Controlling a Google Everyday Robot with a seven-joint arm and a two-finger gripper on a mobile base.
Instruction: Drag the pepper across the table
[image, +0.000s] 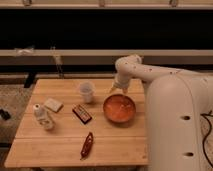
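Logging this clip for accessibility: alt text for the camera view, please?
A slim dark-red chili pepper lies untouched near the light wooden table's front edge; the white arm's open gripper hovers behind an orange round bowl, beside a clear plastic cup.

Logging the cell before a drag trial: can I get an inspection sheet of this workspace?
Surface: wooden table, items spread across it.
Job's things: pepper lying near the front edge, untouched.
Clutter: cup, bowl, dark packet, bottle, pale block.
Grippers: pincer open, empty, just behind the bowl, right of the cup, far from the pepper.
Cables: dark cable against the robot's body, right edge.
Surroundings: rail behind the table, dark backdrop; speckled floor.
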